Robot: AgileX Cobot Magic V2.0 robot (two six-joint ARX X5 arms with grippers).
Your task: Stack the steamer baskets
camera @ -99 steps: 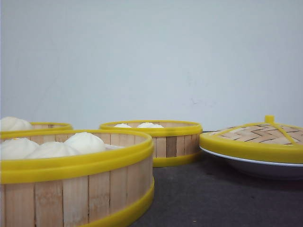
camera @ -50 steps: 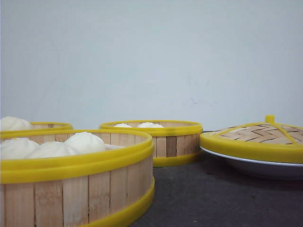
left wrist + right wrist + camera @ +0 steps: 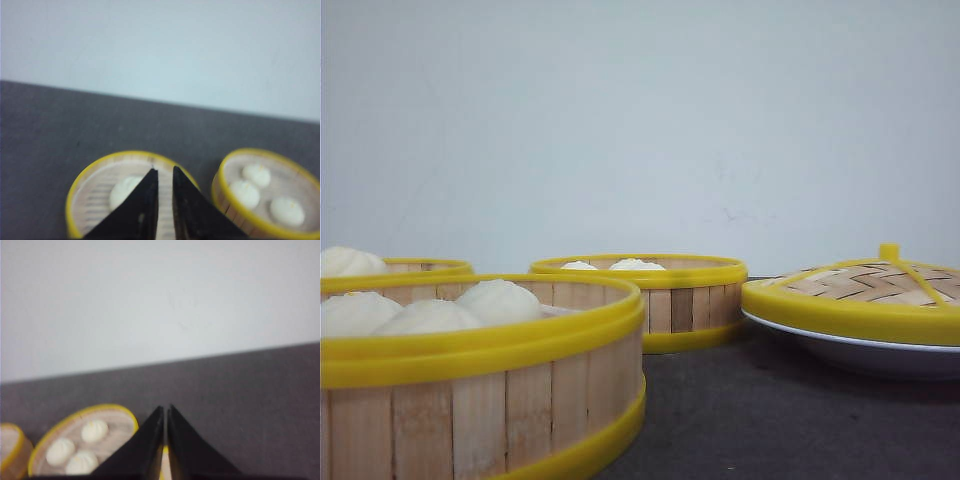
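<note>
- Dark grey tabletop (image 3: pixel 770 420) w/ a plain pale wall (image 3: pixel 640 120) behind; nothing stacked yet, all three baskets sit apart on the surface.
- Front view: nearest steamer basket (image 3: pixel 480 400) at lower left, holds three white buns (image 3: pixel 430 315) poking above its yellow rim.
- Second basket (image 3: pixel 665 300) farther back, near centre; tops of two buns (image 3: pixel 635 265) show over the rim.
- Third basket (image 3: pixel 425 267) at far left behind the nearest one, mostly hidden; one bun (image 3: pixel 350 260) visible in it.
- Right side: domed woven lid (image 3: pixel 865 290) w/ yellow rim & knob, resting on a shallow white plate (image 3: pixel 860 350), well apart from the baskets.
- Neither arm shows in the front view.
- Left gripper (image 3: pixel 164 172): black fingers nearly together, narrow slit between tips, nothing held. Hangs above one basket (image 3: pixel 95 185); another basket w/ three buns (image 3: pixel 265 195) just beside it. View is blurry.
- Right gripper (image 3: pixel 165 409): fingertips almost touching, nothing between them. A basket w/ three buns (image 3: pixel 80 440) lies near it; edge of another basket (image 3: pixel 10 450) at frame border. Small yellow bit seen in the gap below the tips, can't tell what it is.
</note>
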